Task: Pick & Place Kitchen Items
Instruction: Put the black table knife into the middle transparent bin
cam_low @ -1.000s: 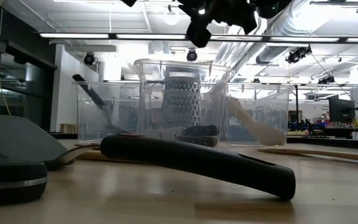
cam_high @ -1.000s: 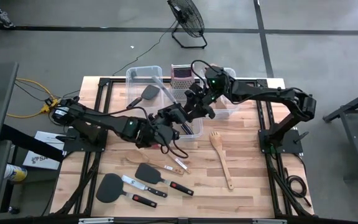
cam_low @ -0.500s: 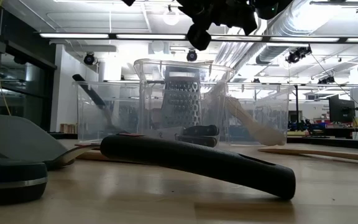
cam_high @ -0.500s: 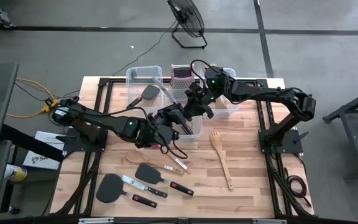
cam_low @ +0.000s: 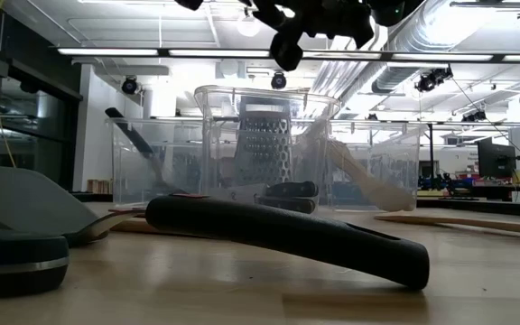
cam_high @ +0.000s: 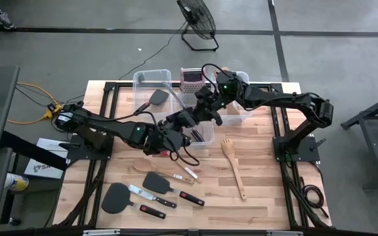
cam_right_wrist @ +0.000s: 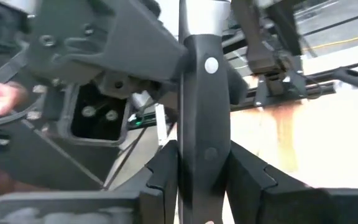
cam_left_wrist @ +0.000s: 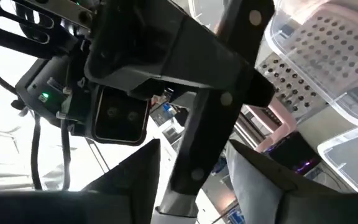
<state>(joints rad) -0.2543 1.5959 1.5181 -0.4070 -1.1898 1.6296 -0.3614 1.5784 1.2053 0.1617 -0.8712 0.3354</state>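
Now knife (cam_right_wrist: 204, 118) pinched between right fingers (cam_right_wrist: 166, 168), left fingers (cam_left_wrist: 138, 165) spread beside it.

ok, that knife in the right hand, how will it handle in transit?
The knife looks rigid, with a steel blade and a riveted handle, so it probably won't flex. The handle looks smooth, and the right hand pinches it at one narrow spot, so it may pivot or slip if swung fast.

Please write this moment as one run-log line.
right gripper: shut on knife handle | left gripper: open, fingers either side of same knife | location: mid-air
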